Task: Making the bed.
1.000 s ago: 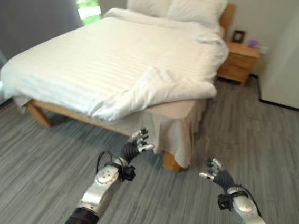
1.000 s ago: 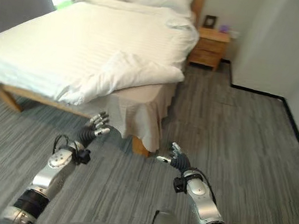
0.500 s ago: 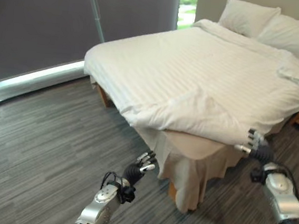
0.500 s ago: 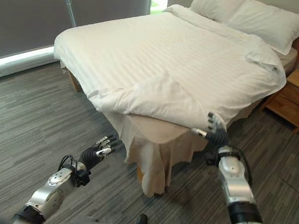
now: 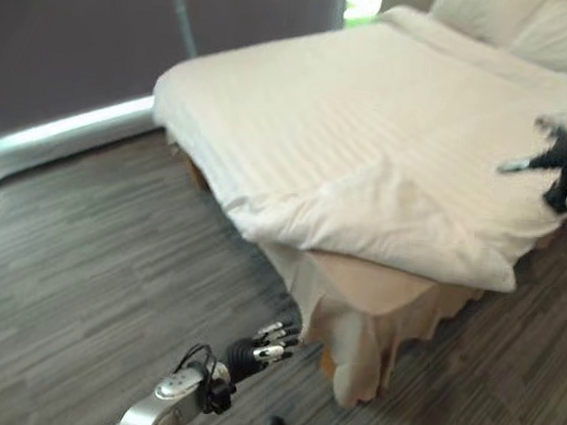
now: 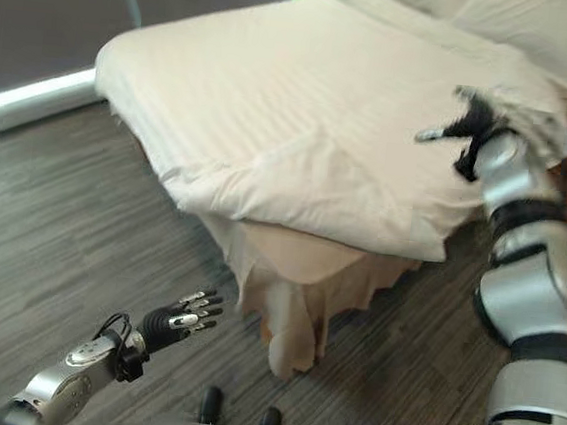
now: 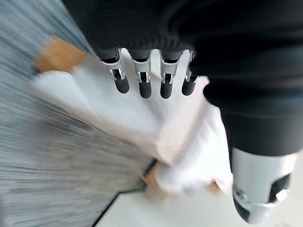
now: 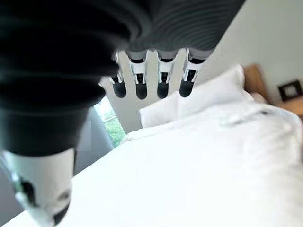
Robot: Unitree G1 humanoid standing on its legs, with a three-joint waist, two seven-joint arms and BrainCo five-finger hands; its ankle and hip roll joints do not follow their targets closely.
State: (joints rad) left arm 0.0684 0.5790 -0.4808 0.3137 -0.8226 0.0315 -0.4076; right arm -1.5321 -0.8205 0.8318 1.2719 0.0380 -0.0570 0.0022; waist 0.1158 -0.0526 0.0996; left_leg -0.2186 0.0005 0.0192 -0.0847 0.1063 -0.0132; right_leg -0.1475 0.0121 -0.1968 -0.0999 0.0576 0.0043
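A bed with a wooden frame is seen standing on a grey plank floor; it is covered by a white striped duvet, which lies spread over most of the mattress; at the near corner the duvet is folded back on itself in a bunched flap, so that a beige bed skirt and the sheet beneath are left bare and hang down toward the floor; white pillows are set at the head of the bed, just beyond the duvet's far edge; a dark roller blind is drawn over the window wall beside the bed, with a strip of daylight along its foot and a gap of green at the far end.

The right hand is held above the duvet near the right side of the bed, its fingers straight and spread, nothing grasped; whether the cloth is touched cannot be told; the left hand is held low over the floor, near the bare corner and apart from it, fingers extended side by side and holding nothing.
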